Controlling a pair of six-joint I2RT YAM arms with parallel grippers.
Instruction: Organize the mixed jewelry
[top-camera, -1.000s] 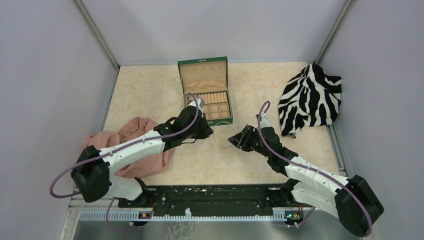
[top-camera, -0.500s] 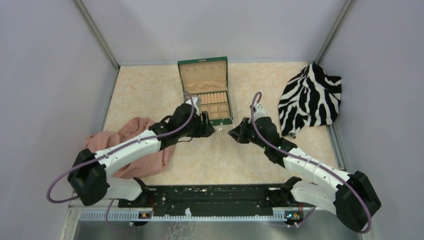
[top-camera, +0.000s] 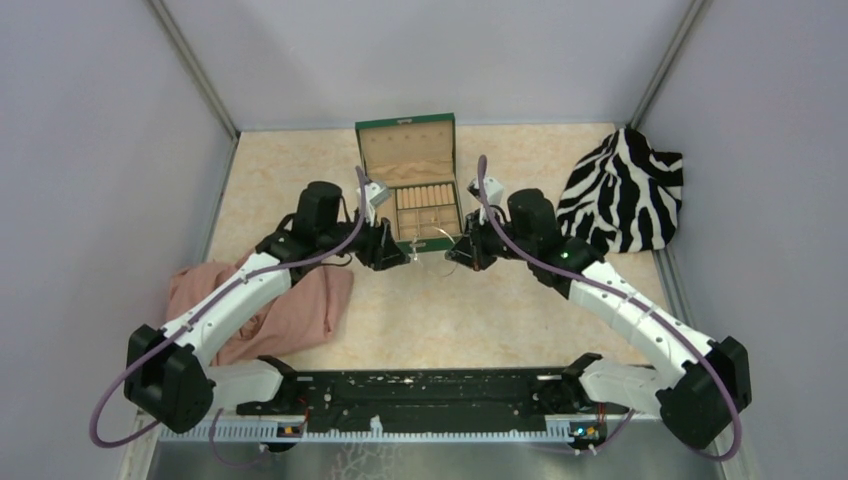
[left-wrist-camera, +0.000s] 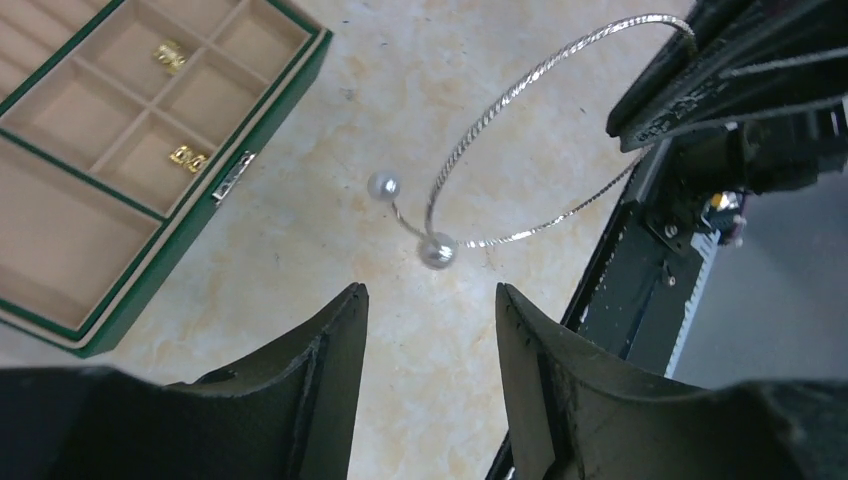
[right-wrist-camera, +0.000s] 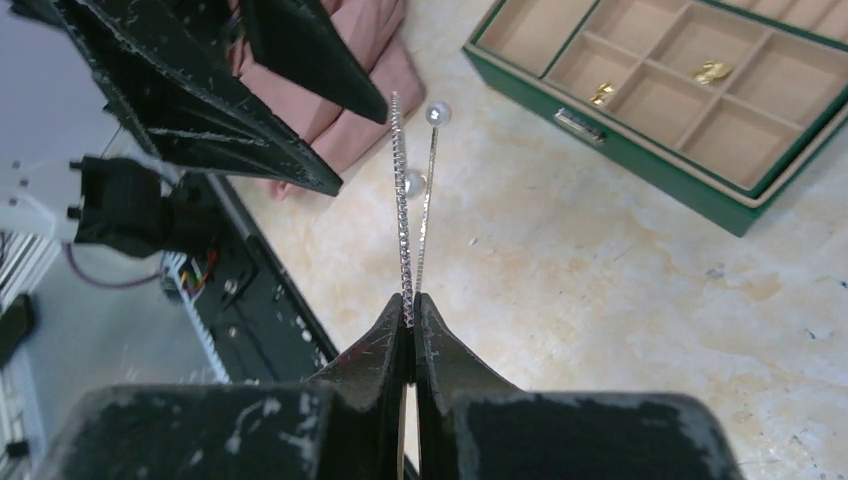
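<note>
My right gripper (right-wrist-camera: 412, 300) is shut on a thin silvery wire hoop (right-wrist-camera: 402, 200) with a pearl bead at each end, held above the table just in front of the box. My left gripper (left-wrist-camera: 430, 292) is open, its fingertips just short of the hoop's pearl (left-wrist-camera: 437, 250) and not touching it. In the top view the hoop (top-camera: 432, 243) hangs between the left gripper (top-camera: 405, 255) and the right gripper (top-camera: 456, 250). Two small gold pieces (left-wrist-camera: 187, 157) (left-wrist-camera: 168, 55) lie in separate compartments of the tan tray; the right wrist view shows them too (right-wrist-camera: 601, 93) (right-wrist-camera: 711, 71).
The green box (top-camera: 408, 122) stands open at the back centre, its compartment tray (top-camera: 460, 232) towards the arms. A pink cloth (top-camera: 290, 300) lies at the left under the left arm. At the right lies a zebra-striped cloth (top-camera: 620, 195). The black base rail (top-camera: 420, 390) runs along the near edge.
Both grippers rose higher above the table. The left gripper opened off the hoop and the right gripper shut on it.
</note>
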